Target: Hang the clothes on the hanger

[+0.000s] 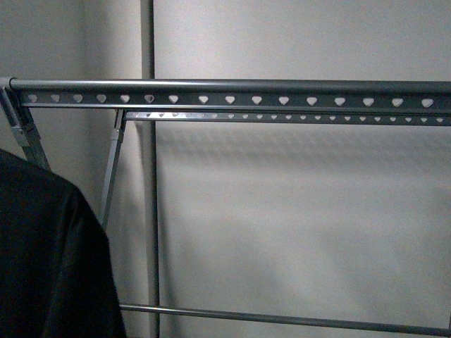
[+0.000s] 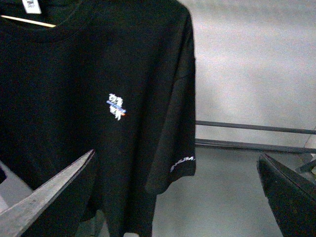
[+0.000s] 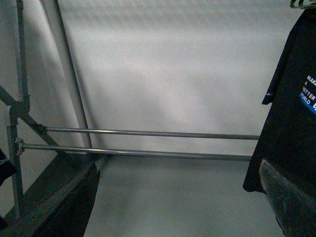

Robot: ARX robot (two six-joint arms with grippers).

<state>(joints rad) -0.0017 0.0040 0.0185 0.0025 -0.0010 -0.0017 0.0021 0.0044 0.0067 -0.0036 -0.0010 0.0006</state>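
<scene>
T-shirt (image 2: pixel 74 98): made of matt black cloth.
Rack (image 1: pixel 239 89): made of grey metal, dully sheened.
Lower rods (image 3: pixel 148 133): smooth, glossy metal.
Wall (image 1: pixel 296 211): smooth, matt.

I'm seeing the black T-shirt (image 1: pixel 49 260) running off the front view's left and lower edges. Its chest logo (image 2: pixel 116 106) and sleeve print (image 2: pixel 182 161) are looking too blurred to read, and the neck label (image 2: pixel 31 5) is getting clipped by the frame edge.
</scene>
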